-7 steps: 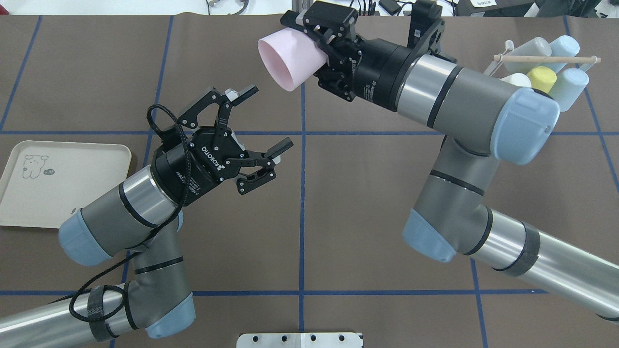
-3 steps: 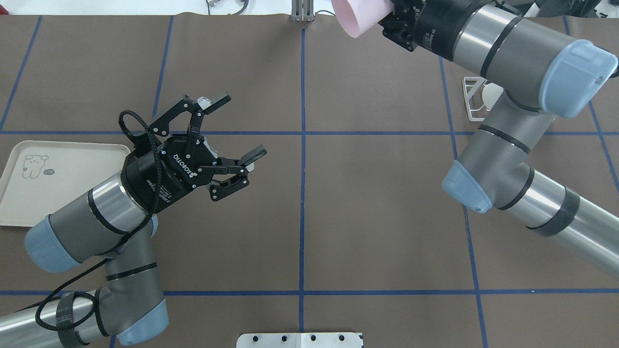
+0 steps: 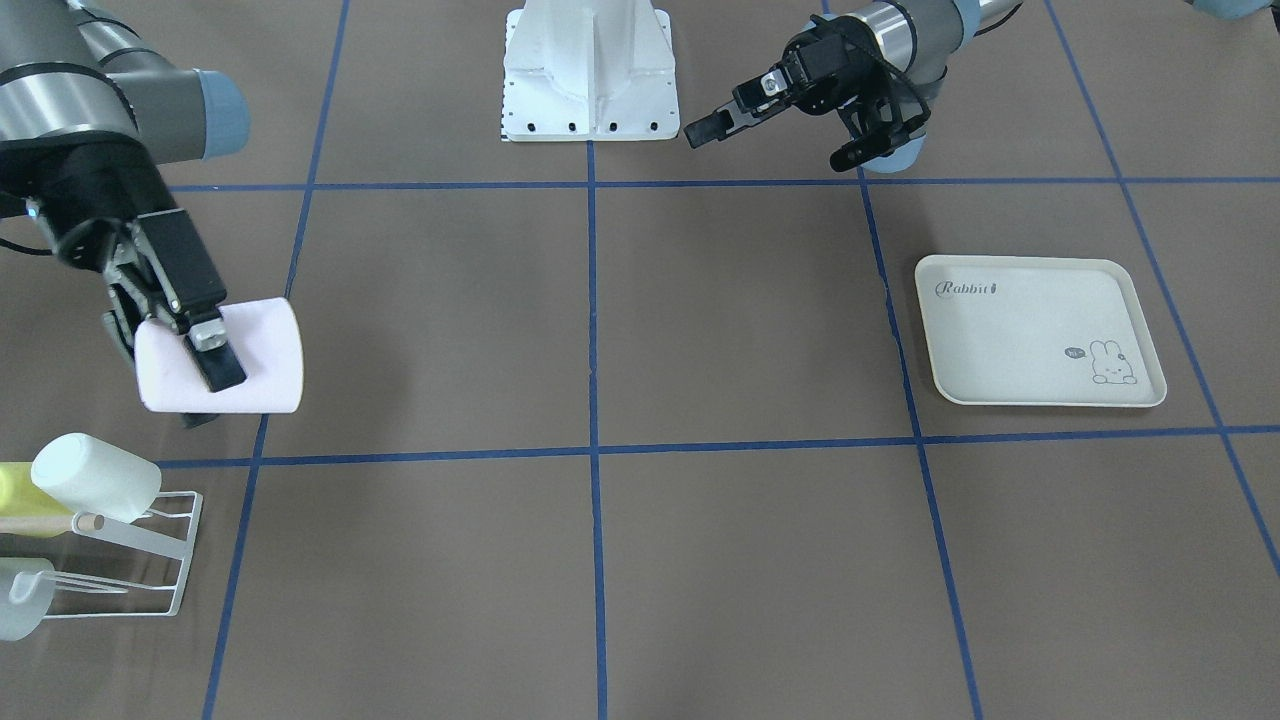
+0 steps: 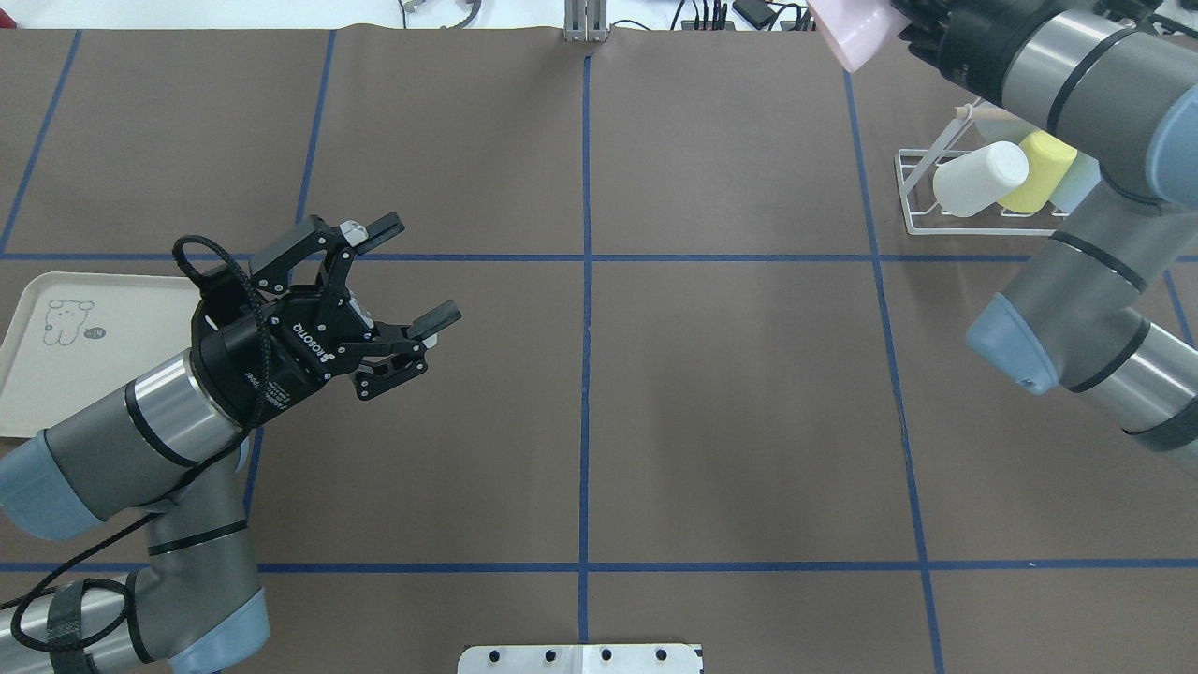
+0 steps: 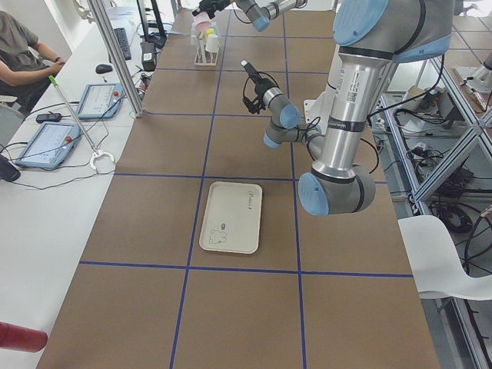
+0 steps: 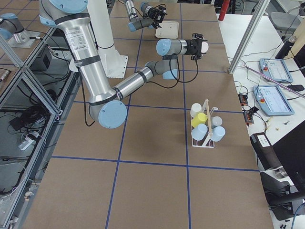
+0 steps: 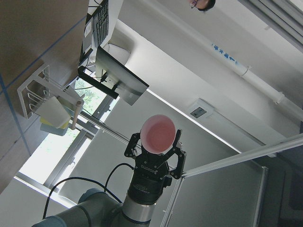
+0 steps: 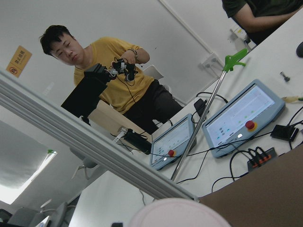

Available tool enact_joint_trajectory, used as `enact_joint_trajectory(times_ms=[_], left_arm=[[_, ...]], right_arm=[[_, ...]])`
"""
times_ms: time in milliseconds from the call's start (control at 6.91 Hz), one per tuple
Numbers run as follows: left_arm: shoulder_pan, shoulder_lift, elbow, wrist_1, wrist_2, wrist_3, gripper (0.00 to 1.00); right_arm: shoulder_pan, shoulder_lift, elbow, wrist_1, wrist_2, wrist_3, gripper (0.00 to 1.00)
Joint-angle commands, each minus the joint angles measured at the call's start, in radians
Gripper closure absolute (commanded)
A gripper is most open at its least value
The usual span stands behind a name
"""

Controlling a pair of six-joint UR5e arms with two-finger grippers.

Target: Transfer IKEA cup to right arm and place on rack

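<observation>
The pink IKEA cup (image 3: 262,345) is held on its side by my right gripper (image 3: 205,385), which is shut on it, one finger over the cup's wall. The cup hangs above the table, a short way from the white wire rack (image 3: 178,560). In the overhead view the cup (image 4: 854,39) is at the top edge, to the upper left of the rack (image 4: 910,192) and its wooden dowel (image 4: 964,110). My left gripper (image 4: 418,270) is open and empty over the table's left half, far from the cup. The left wrist view shows the cup's mouth (image 7: 158,134).
A white cup (image 4: 978,178), a yellow cup (image 4: 1037,167) and pale blue ones sit on the rack. The cream rabbit-print tray (image 4: 47,393) lies at the left edge, beside my left arm. A white base plate (image 3: 590,120) is at the robot's side. Operators sit beyond the table.
My right arm has carried the pink cup to the right, away from the middle and up to the rack. My left gripper has pulled back to the left, still open and empty.
</observation>
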Motion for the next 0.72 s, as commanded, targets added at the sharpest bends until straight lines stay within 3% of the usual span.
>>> enact_joint_trajectory(times_ms=[0, 434, 579], left_arm=[[-0.004, 0.090, -0.034, 0.061, -0.023, 0.126, 0.00], [-0.048, 0.242, -0.250, 0.383, -0.117, 0.268, 0.00], [-0.109, 0.275, -0.296, 0.461, -0.192, 0.268, 0.00]], right_arm=[[0.045, -0.027, 0.001, -0.192, -0.098, -0.258, 1.00], [0.145, -0.028, -0.010, -0.407, -0.108, -0.504, 1.00], [0.148, -0.025, -0.064, -0.409, -0.109, -0.570, 1.00]])
